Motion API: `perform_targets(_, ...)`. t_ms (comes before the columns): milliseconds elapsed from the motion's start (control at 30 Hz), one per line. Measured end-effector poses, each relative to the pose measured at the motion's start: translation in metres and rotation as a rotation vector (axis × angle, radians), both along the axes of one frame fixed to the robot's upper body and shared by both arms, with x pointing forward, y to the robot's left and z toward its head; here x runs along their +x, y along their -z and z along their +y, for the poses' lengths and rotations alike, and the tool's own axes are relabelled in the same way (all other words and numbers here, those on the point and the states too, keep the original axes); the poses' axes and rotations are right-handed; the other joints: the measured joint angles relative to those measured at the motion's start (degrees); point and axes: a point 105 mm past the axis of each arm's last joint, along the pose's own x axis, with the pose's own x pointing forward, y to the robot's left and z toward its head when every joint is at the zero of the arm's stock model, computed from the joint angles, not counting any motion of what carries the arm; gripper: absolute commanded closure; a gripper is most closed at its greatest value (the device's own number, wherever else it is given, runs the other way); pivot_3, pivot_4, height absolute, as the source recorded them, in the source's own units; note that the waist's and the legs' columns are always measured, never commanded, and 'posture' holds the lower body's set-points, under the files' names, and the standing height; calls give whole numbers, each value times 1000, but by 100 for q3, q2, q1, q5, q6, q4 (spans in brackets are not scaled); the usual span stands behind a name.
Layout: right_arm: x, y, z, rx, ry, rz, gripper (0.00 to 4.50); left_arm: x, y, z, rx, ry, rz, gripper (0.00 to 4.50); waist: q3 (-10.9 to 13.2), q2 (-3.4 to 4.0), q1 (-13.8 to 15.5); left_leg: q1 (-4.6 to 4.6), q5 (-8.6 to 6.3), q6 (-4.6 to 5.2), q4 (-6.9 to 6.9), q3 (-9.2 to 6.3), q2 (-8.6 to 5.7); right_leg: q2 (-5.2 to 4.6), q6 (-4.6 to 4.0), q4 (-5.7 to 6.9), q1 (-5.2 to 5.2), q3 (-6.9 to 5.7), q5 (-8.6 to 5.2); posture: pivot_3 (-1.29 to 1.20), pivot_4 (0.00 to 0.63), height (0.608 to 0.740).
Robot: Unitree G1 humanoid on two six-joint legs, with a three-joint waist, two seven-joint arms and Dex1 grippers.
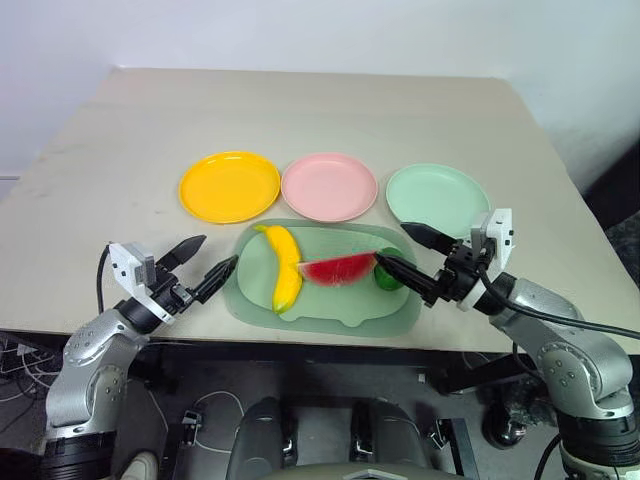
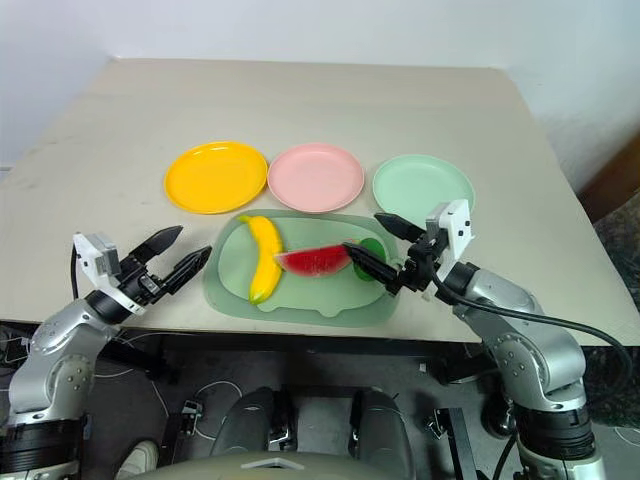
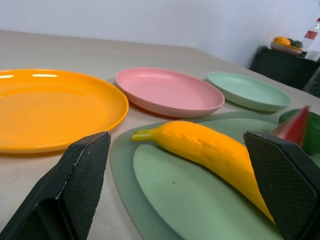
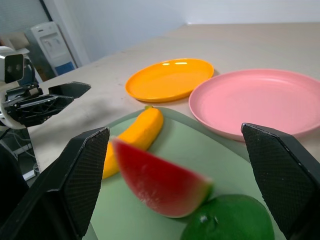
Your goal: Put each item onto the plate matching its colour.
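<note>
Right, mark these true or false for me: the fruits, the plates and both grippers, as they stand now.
1. The banana lies on the yellow-orange plate. False: it lies on the green mat.
2. The pink plate sits between the other two plates. True.
3. The left gripper holds the banana. False: it is open and holds nothing, beside the mat.
4. The watermelon wedge lies between the banana and the green fruit. True.
5. The mint green plate carries the green fruit. False: it is bare.
6. The right gripper is open. True.

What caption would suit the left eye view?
Open jaws flank a banana, watermelon wedge and green fruit on a mat, below three empty plates.
</note>
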Motion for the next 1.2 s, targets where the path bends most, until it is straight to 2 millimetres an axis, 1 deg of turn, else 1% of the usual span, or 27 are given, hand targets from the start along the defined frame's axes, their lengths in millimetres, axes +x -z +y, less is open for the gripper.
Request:
perform_targets(200, 3, -3, 1, -4, -17, -2, 0, -2, 3, 2, 1, -8, 11, 30, 0, 0, -2, 0, 0, 0, 0, 0, 0, 0, 0, 0, 0, 0, 0, 0, 150, 695)
perform_targets(433, 1, -1, -4, -38, -39, 12, 0, -7, 0, -2, 8, 10, -1, 30, 0, 0, -10, 0, 0, 0, 0, 0, 0, -1, 0, 0, 0, 0, 0, 0, 150, 695)
perform_targets(567, 5, 7, -12, -76, -25, 43, 0, -11, 2, -5, 12, 22, 9, 30, 0, 0, -7, 0, 0, 1, 0, 1, 0, -1, 0, 0, 0, 0, 0, 0, 150, 695)
perform_targets(667, 9, 13, -17, -98, -18, 72, 0, -15, -1, -12, 18, 41, -4, 30, 0, 0, -13, 0, 0, 0, 0, 1, 0, -2, 0, 0, 0, 1, 0, 0, 150, 695)
perform_targets(800, 18, 14, -24, -109, 22, 87, 0, -21, -2, -16, 23, 49, -2, 30, 0, 0, -26, 0, 0, 0, 0, 2, 0, -1, 0, 0, -1, 1, 0, 0, 150, 695)
perform_targets(933, 23, 18, -26, -118, 68, 127, 0, -22, -1, -17, 23, 48, 10, 30, 0, 0, -17, 0, 0, 0, 0, 1, 0, -3, 0, 0, -1, 1, 0, 0, 150, 695)
perform_targets(1000, 24, 23, -25, -113, 95, 165, 0, -22, -1, -18, 22, 50, 12, 30, 0, 0, -17, 0, 0, 0, 0, 1, 0, -3, 0, 0, -1, 1, 0, 0, 150, 695)
perform_targets(1200, 22, 32, -15, -103, 119, 240, 0, -17, -5, -25, 18, 78, 3, 30, 0, 0, -19, -1, 0, 0, 0, 2, 0, -2, 0, 0, -2, 1, 0, 0, 150, 695)
